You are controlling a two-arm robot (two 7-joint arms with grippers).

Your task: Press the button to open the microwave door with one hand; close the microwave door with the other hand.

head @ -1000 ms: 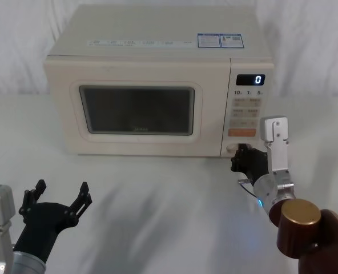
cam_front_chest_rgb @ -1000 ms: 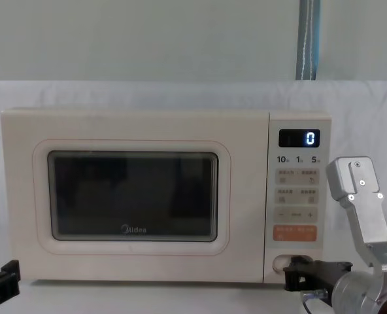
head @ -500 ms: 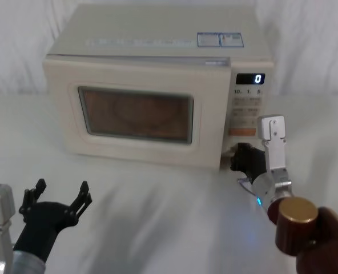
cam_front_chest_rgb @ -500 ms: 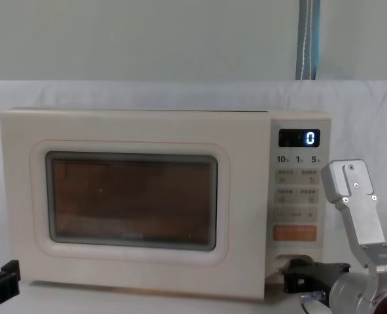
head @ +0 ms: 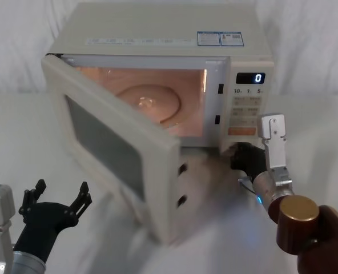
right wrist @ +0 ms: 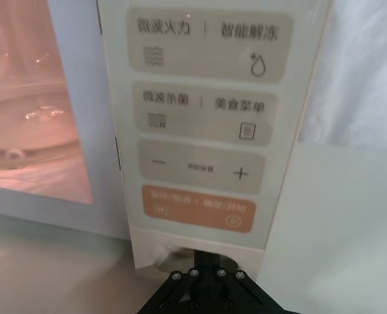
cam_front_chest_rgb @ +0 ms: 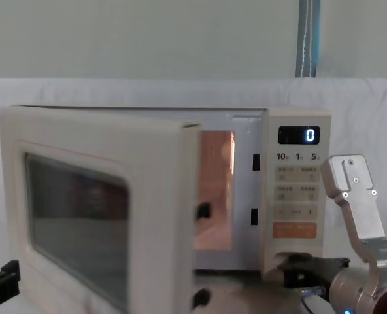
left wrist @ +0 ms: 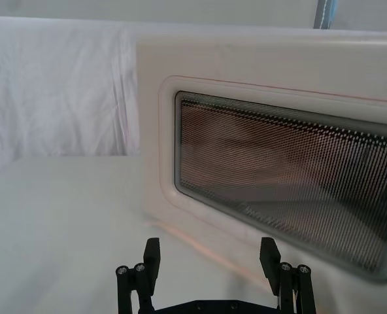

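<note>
Door: the microwave door stands swung out on its left hinge over the worktop; rigid, light, likely free-swinging.
Push point: outer face by the free edge.
Left hand: fingers apart, low, near the door.
Right hand: at the button; finger state cannot be told.

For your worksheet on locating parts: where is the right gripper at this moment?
In the head view the right gripper is on the robot's right, at the foot of the microwave's key panel, just below the orange key and beside the open door.
</note>
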